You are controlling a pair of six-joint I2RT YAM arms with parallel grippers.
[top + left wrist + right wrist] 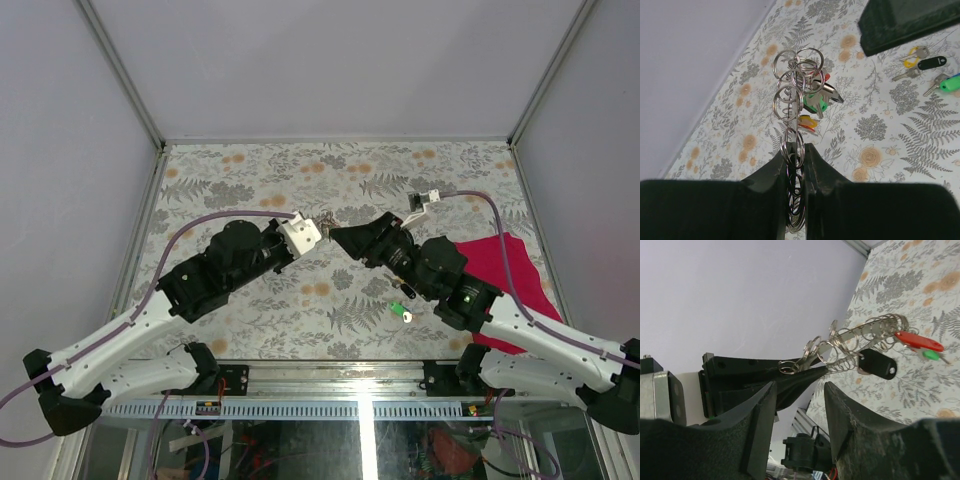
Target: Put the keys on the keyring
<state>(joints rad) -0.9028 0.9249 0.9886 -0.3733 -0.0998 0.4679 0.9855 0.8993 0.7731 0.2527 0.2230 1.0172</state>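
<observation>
My left gripper [796, 148] is shut on the keyring [792, 95], a silvery chain of rings held up off the table. Red, green and yellow keys [816, 97] hang at the chain's far end. My right gripper [800, 387] is open with nothing between its fingers, just in front of the left fingertips [805, 377] and the chain [860, 342]. A black key head [878, 365] shows under the chain; I cannot tell whether it hangs there. Loose on the table lie a yellow key [912, 56], a black key [932, 62] and a green and blue one [952, 82]. From above, both grippers [322, 230] [337, 236] meet at mid-table.
A crimson cloth [512, 285] lies on the right of the flowered table [250, 180]. A green key [399, 310] lies just in front of the right arm. Grey walls stand on three sides.
</observation>
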